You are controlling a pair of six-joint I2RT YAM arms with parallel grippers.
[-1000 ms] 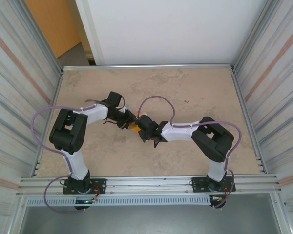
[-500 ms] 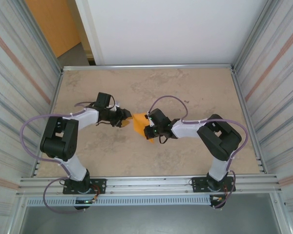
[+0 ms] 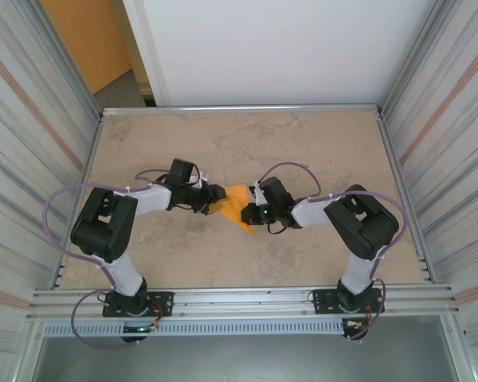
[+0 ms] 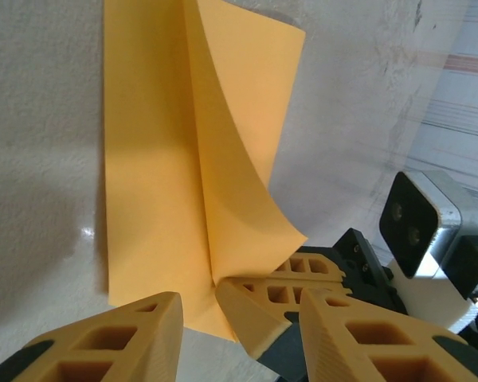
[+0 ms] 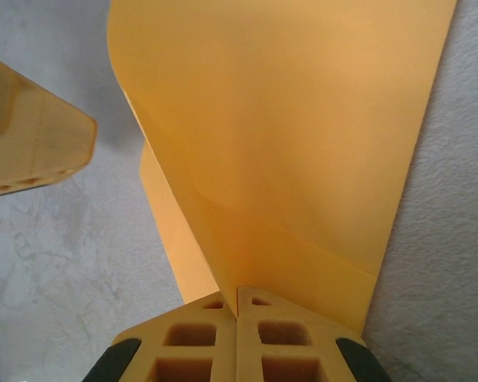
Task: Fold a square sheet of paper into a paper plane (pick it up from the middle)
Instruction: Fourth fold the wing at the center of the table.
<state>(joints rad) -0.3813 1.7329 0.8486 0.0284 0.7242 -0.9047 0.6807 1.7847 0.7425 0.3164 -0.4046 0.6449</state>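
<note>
The orange sheet of paper (image 3: 238, 203) sits near the middle of the table (image 3: 327, 151), between the two arms. It is folded along a lengthwise crease. One layer lies flat on the table, and the other layer curls up from the crease as a loose flap (image 4: 239, 167). The right fingers (image 5: 237, 318) are pressed fully together on the paper's end, pinching the raised flap at its corner. The left fingers (image 3: 216, 193) stand partly apart and grip nothing. In the left wrist view they sit on either side of the right fingers' tips. In the right wrist view one of them lies just beside the paper's edge, with a gap between.
</note>
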